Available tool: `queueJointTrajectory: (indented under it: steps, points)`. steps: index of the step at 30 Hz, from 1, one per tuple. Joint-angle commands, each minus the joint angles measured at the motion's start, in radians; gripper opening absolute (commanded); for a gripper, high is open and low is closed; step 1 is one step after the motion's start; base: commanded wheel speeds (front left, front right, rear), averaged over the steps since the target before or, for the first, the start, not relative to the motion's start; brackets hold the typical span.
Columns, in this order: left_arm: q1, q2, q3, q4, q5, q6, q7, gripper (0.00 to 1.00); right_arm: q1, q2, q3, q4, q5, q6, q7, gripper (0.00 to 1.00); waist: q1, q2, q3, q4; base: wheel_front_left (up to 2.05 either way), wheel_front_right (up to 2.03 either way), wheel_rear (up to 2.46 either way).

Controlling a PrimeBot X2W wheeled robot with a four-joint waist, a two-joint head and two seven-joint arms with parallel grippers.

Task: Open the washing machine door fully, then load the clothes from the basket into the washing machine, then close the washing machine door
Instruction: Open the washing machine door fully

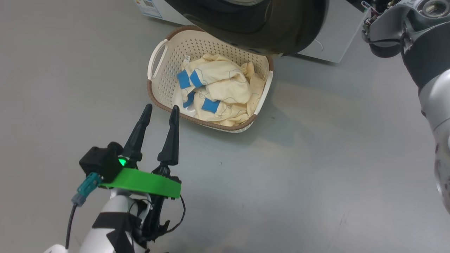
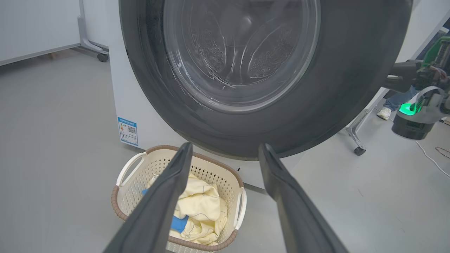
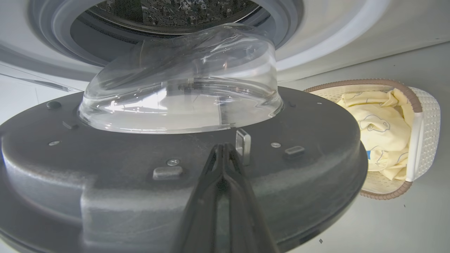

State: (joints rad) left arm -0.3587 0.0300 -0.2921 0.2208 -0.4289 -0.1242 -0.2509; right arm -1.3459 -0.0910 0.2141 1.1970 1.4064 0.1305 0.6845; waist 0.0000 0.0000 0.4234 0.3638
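Note:
The washing machine door (image 1: 281, 31), black-rimmed, stands partly open above the basket's far edge. In the right wrist view my right gripper (image 3: 223, 147) is shut with nothing in it, its tips against the door's inner face (image 3: 105, 168), beside the metal latch (image 3: 243, 142) and below the glass bowl (image 3: 182, 88). The steel drum (image 3: 168, 10) shows behind. The basket (image 1: 157, 95) sits on the floor holding the cream clothes (image 1: 225, 88) with blue patches. My left gripper (image 1: 161, 109) is open and empty, just short of the basket's near rim.
The washing machine's white body (image 1: 330, 38) stands at the back, with a blue label (image 2: 128, 131) on it. My right arm (image 1: 429, 52) reaches in from the right. A person's foot (image 2: 384, 113) and a wheeled frame leg (image 2: 355, 135) are beside the machine.

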Motion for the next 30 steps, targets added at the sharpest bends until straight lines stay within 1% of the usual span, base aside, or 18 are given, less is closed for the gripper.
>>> queueJointTrajectory:
  steps: [1,3,13,26,30]
  points:
    - [0.012,0.020,0.040,-0.024,0.012,-0.007,-0.011,1.00,0.009,0.041,0.036,-0.049,0.030,0.000,0.015,0.00,0.0000,0.0000,-0.010,-0.003,0.00,0.00,0.00]
    - [0.014,0.020,0.041,-0.024,0.014,-0.007,-0.011,1.00,0.017,0.041,0.053,-0.056,0.045,0.000,0.019,0.00,0.0000,0.0000,-0.014,-0.004,0.00,0.00,0.00]
    - [0.036,0.020,0.046,-0.023,0.026,-0.007,-0.011,1.00,0.090,0.041,0.232,-0.117,0.194,0.000,0.041,0.00,0.0000,0.0000,-0.058,-0.016,0.00,0.00,0.00]
    - [0.062,0.020,0.053,-0.024,0.034,-0.007,-0.011,1.00,0.169,0.041,0.467,-0.233,0.374,0.000,0.018,0.00,0.0000,0.0000,-0.094,-0.018,0.00,0.00,0.00]
    - [0.067,0.020,0.054,-0.025,0.037,-0.007,-0.011,1.00,0.185,0.041,0.546,-0.259,0.407,0.000,0.012,0.00,0.0000,0.0000,-0.102,-0.017,0.00,0.00,0.00]
